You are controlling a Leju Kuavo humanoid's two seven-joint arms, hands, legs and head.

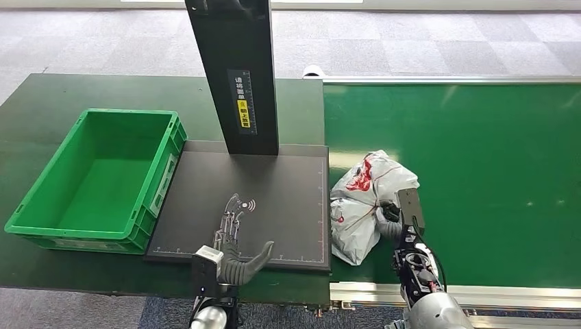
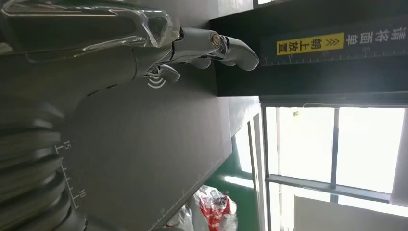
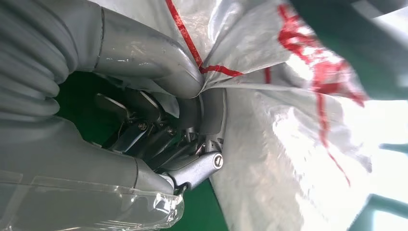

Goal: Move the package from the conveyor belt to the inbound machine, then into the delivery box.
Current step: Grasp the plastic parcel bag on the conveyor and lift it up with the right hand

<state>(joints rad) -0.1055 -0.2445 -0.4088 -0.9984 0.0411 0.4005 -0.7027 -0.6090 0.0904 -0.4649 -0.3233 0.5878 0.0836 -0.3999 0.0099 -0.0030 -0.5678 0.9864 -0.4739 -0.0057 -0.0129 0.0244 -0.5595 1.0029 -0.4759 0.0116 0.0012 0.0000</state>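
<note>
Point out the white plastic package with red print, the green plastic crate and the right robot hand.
white plastic package with red print (image 1: 356,205), head view, crumpled middle.
green plastic crate (image 1: 48,179), head view, left wall.
right robot hand (image 1: 396,218), head view, fingers gripping the package.

I log one package (image 1: 363,202), a crumpled white plastic bag with red print, lying on the green conveyor belt (image 1: 479,171) beside the dark inbound machine (image 1: 274,199), green delivery box (image 1: 96,178) empty.

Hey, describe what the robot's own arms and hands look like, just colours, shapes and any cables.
Both arms are silver metal tubes near the wrists. The left hand has a thick grey thumb, slim metallic fingers and a square dark wrist block. The right hand has dark fingers, a dark grey boxy back and thin black cables looping along its wrist. Close up, each wrist has a grey ribbed cover and a clear plastic shell.
</note>
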